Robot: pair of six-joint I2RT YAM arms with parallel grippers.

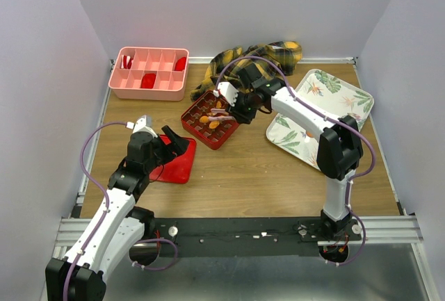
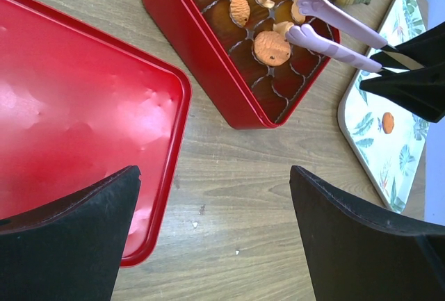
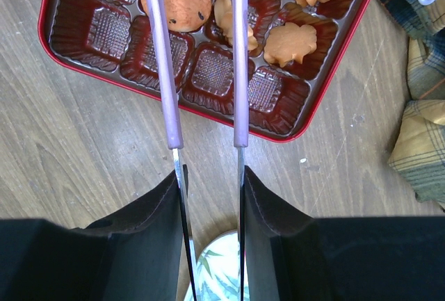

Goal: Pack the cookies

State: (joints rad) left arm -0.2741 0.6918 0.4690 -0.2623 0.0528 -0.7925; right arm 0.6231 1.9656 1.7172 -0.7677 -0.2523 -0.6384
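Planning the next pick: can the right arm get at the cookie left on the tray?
Probably yes. The cookie lies uncovered on the tray, which sits beside that arm. Its gripper holds tongs over the box nearby.

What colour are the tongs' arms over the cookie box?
Lilac; the tongs show best in the right wrist view.
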